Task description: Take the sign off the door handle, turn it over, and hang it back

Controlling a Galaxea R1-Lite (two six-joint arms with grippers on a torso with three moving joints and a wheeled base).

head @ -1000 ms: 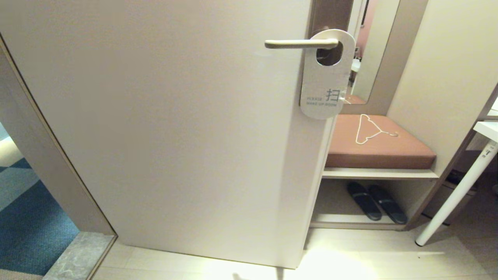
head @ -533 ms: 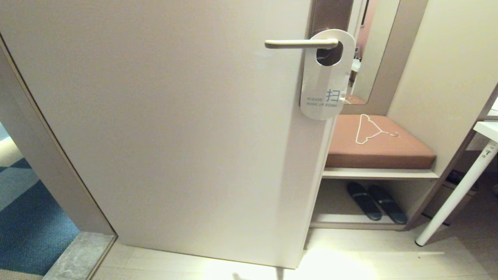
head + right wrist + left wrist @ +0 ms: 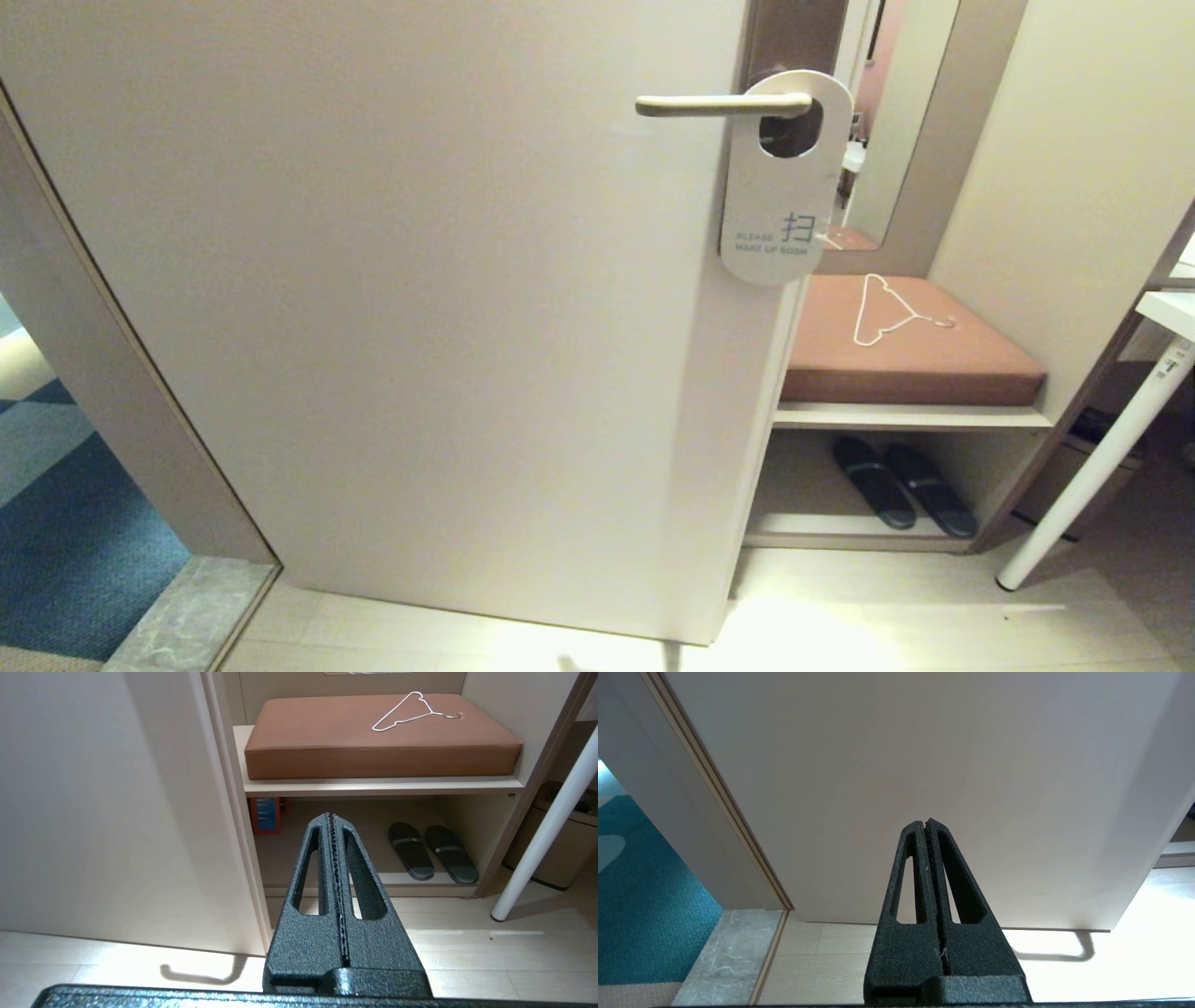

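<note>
The sign (image 3: 780, 205) hangs on the door handle (image 3: 719, 105), white side out, reading "PLEASE MAKE UP ROOM". The handle is a pale lever on a brown backplate (image 3: 794, 37) at the door's right edge. Neither gripper shows in the head view. My left gripper (image 3: 924, 822) is shut and empty, low down, facing the lower part of the door (image 3: 924, 765). My right gripper (image 3: 331, 815) is shut and empty, low down, facing the shelf unit beside the door edge. The sign and handle are out of both wrist views.
A brown cushion (image 3: 896, 355) on a shelf holds a thin white wire hanger (image 3: 882, 313). Dark slippers (image 3: 901, 485) lie on the shelf below. A white table leg (image 3: 1092, 467) slants at right. A doorway with blue carpet (image 3: 65, 541) is at left.
The sign has swung very slightly on the handle. My left gripper has moved down a little; nothing else has moved.
</note>
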